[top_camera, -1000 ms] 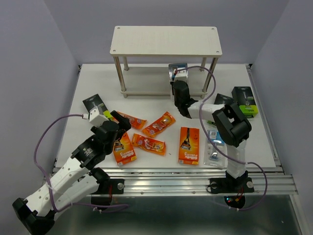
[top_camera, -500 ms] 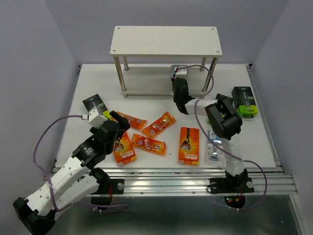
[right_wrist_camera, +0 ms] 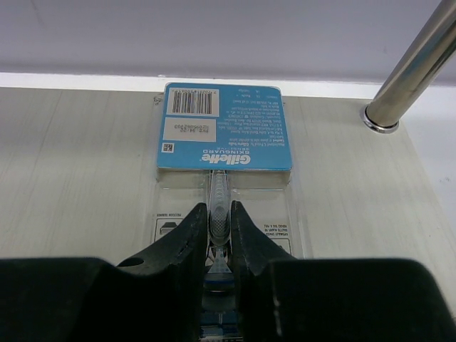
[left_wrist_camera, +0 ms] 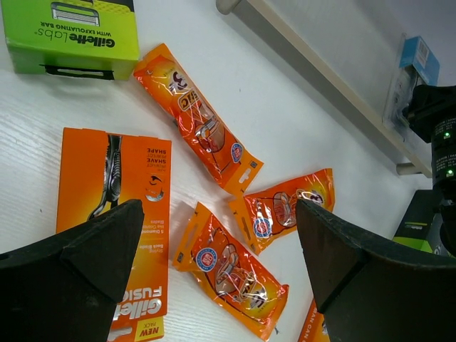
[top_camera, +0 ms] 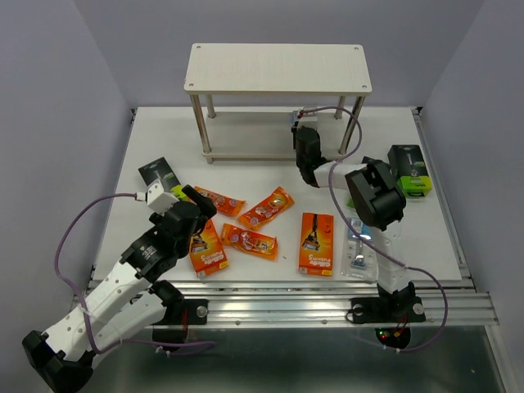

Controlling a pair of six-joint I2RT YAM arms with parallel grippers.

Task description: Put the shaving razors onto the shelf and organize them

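Shaving razors update: the one on the move is a clear-blue plastic blister pack [right_wrist_camera: 224,128] with a razor showing through. The right gripper [right_wrist_camera: 218,221] has its two black fingers pinched in narrow around the handle bulge of that pack. Compared with a second ago the right arm has stretched further forward. That took the pack from just in front of the small two-tier shelf [top_camera: 277,67] (pale wooden boards, thin silver legs) to over its lower board [right_wrist_camera: 78,178], blue card end toward the back wall. It looks flat on the board or just above it, I honestly can't tell which. So I'd say this one is basically placed and only the letting go is left. The left gripper [left_wrist_camera: 219,214] is spread as wide as it goes with nothing in it. It's hovering over the pile on the white table [top_camera: 246,172]: a flat orange box [left_wrist_camera: 114,192], a few orange foil packets [left_wrist_camera: 196,117] and a black-and-lime-green box [left_wrist_camera: 71,28]. Over on the right there's a second lime-green box [top_camera: 409,170], another flat orange box [top_camera: 316,241] and a second blister pack [top_camera: 360,254] by the arm's base, so plenty still to shelve. Watch-outs: a round silver metal leg [right_wrist_camera: 410,68] stands just right of the pack, and the top board overhead forces a low reach and a straight pull back out.
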